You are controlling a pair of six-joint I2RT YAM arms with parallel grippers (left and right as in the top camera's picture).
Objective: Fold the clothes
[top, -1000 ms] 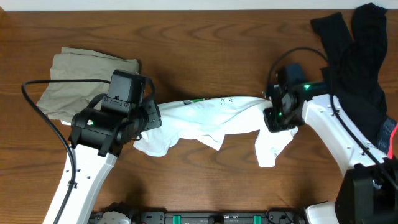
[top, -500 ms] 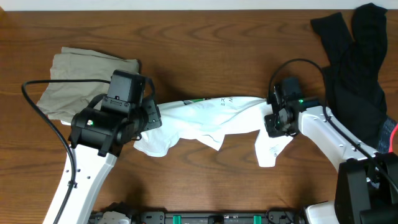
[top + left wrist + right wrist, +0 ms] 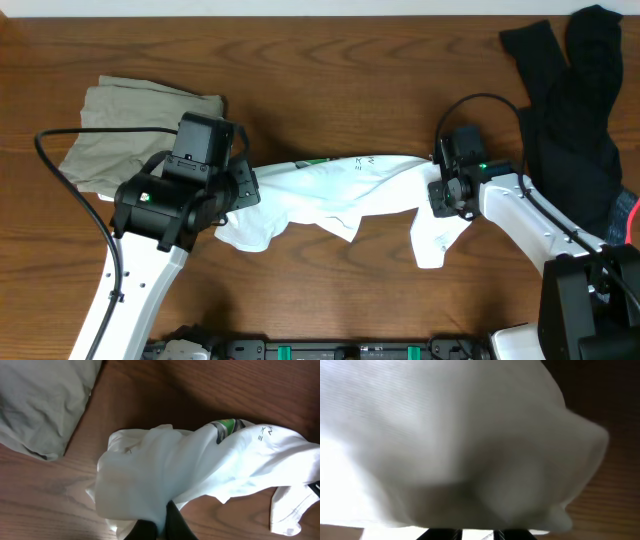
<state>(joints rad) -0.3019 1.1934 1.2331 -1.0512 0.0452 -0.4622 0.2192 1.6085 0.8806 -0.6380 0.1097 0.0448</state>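
Left gripper [image 3: 162, 521] tight on white T-shirt [image 3: 200, 470], right gripper [image 3: 443, 193] against its cloth

The left arm [image 3: 140, 270] rises from the near left edge with its wrist angled toward the middle. The left gripper [image 3: 160, 522] is pinched tight on a fold of the white T-shirt [image 3: 165, 470]. The right arm [image 3: 530, 215] comes in from the near right, bent leftward. The right gripper [image 3: 441, 192] sits against the shirt's right end, jaws hidden by cloth, so their spacing is unclear.
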